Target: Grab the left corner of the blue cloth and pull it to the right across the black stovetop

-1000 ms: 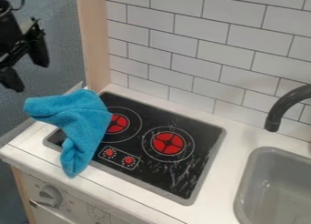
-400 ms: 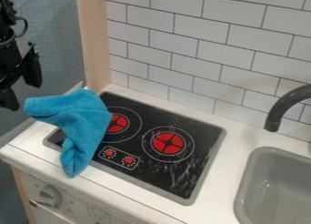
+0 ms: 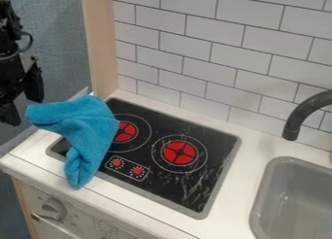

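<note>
Room is lying open above the right part of the flat stove (image 3: 214, 153) and the strip of tabletop (image 3: 241, 184) leading to the sink (image 3: 285, 162), whose hollow is opening upward. The bunched blue cloth (image 3: 88, 128) is covering the stove's left part, standing in the way just beside the gripper (image 3: 24, 110). Behind, the wooden post (image 3: 100, 48) and tiled wall (image 3: 214, 53) are closing off passage, while the faucet (image 3: 301, 114) is arching into the space at right

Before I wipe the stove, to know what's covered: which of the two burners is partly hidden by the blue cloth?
The left burner in the view: the blue cloth hides part of its ring, while the right burner shows whole.
</note>
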Controlling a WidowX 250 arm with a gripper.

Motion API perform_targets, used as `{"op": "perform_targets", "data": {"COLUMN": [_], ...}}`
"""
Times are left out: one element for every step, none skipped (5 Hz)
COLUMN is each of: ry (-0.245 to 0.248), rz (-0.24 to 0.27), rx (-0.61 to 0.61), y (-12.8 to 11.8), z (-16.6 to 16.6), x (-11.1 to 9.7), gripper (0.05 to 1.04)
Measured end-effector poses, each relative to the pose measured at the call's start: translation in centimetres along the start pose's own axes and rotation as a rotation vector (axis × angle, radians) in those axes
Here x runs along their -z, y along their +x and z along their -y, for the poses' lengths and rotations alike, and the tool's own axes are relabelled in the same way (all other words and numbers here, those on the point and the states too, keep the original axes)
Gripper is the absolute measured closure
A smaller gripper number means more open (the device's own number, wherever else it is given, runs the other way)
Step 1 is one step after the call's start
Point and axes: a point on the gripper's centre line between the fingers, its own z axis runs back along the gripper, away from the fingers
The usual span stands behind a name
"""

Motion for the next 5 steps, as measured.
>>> {"op": "perform_targets", "data": {"ry": [0.013, 0.029, 0.024, 0.021, 0.020], "rz": [-0.001, -0.041, -0.033, -0.033, -0.037], "rx": [0.000, 0.009, 0.026, 0.028, 0.028], "y": [-0.2, -1.1, -1.3, -1.4, -1.5], "z": [0.1, 0.2, 0.4, 0.5, 0.5], "x": [0.9, 2.9, 3.2, 3.2, 3.3], "gripper": [0.118, 0.244, 0.556, 0.825, 0.992]}}
